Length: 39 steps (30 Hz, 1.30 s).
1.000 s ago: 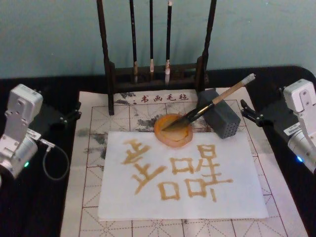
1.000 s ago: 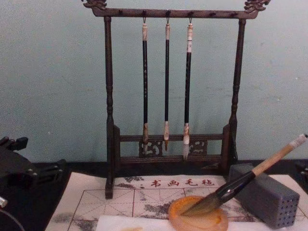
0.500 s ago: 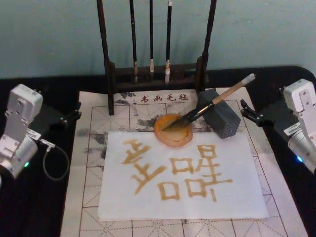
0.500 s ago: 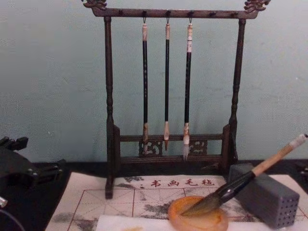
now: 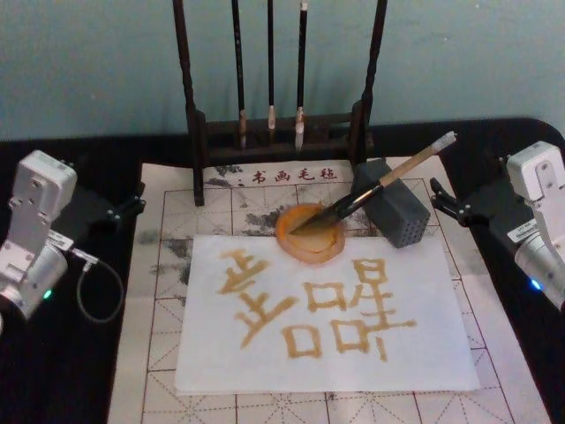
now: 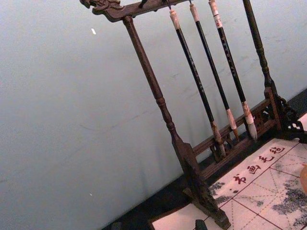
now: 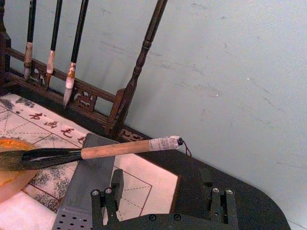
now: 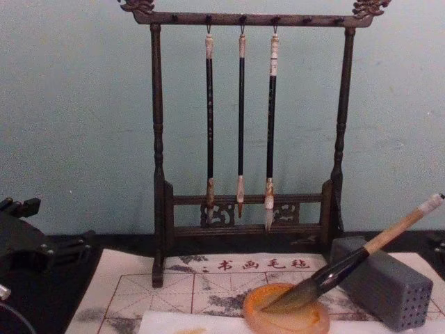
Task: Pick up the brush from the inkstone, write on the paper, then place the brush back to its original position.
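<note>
Nearest us lies the paper (image 5: 424, 362), on the gridded mat (image 5: 159, 353) and carrying amber characters; we judge the writing may be done.

Just beyond its far edge sits the inkstone (image 5: 309, 246), with the brush (image 5: 380, 184) resting in it. The tuft lies in the dish and the black shaft leans on the grey block (image 5: 402, 216).

The long axis rises from the tuft toward the robot's right and away, so the pale cap points out past the block toward the right arm's side.

The right gripper (image 7: 163, 206) waits at the table's right edge, jaws spread wide and empty. The brush lies to its left, handle end nearest, so we take the right arm as the closer one for any grasp.

The left gripper (image 5: 124, 210) is parked at the left edge, well apart from the brush.

Farthest stands the rack (image 5: 282, 132).
</note>
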Each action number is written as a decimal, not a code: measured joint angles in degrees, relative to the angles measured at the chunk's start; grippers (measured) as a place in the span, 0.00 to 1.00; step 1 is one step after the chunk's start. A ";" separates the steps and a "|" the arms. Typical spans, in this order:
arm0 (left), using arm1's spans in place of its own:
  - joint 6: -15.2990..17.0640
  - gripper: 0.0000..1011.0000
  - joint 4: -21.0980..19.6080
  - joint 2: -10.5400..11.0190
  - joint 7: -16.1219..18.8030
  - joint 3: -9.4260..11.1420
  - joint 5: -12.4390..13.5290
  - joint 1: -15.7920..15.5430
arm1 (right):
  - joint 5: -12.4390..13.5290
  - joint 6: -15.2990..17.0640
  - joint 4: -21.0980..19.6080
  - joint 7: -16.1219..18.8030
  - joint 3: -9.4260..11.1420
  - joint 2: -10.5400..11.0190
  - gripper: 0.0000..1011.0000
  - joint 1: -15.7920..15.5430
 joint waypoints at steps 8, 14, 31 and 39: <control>0.00 0.99 0.00 0.00 0.00 0.00 0.00 0.00 | 0.00 0.00 0.00 0.00 0.00 0.00 0.99 0.00; 0.00 0.99 0.00 0.00 0.00 0.00 0.00 0.00 | 0.00 0.00 0.00 0.00 0.00 0.00 0.99 0.00; 0.00 0.99 0.00 0.00 0.00 0.00 0.00 0.00 | 0.00 0.00 0.00 0.00 0.00 0.00 0.99 0.00; 0.00 0.99 0.00 0.00 0.00 0.00 0.00 0.00 | 0.00 0.00 0.00 0.00 0.00 0.00 0.99 0.00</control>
